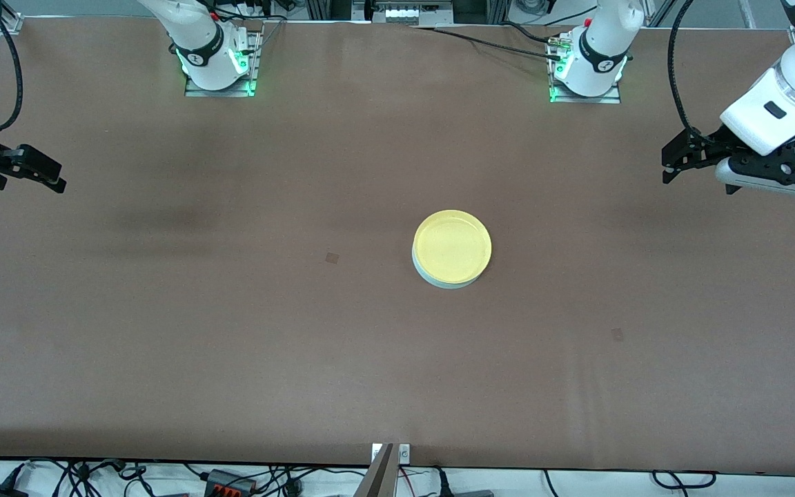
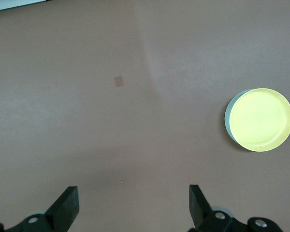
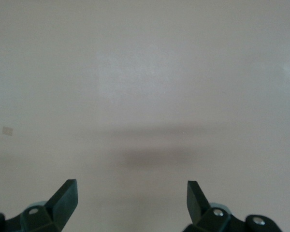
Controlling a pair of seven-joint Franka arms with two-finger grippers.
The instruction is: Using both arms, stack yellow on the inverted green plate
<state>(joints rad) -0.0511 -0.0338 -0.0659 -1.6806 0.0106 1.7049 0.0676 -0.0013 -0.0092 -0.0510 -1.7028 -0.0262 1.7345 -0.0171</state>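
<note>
Left gripper (image 1: 673, 162): fingers spread wide, nothing between them, hanging over bare table (image 1: 232, 331) at the left arm's end. Right gripper (image 1: 49, 176): likewise spread and empty, hanging over the right arm's end. Yellow plate (image 1: 452, 246) near the table's middle, resting on the green plate (image 1: 432, 278), whose pale edge peeks out underneath. Both grippers well apart from the stack.

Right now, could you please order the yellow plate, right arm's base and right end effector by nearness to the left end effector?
Front view, from the left end effector:
1. yellow plate, mid-table.
2. right arm's base, robots' edge.
3. right end effector, over right arm's end.
</note>
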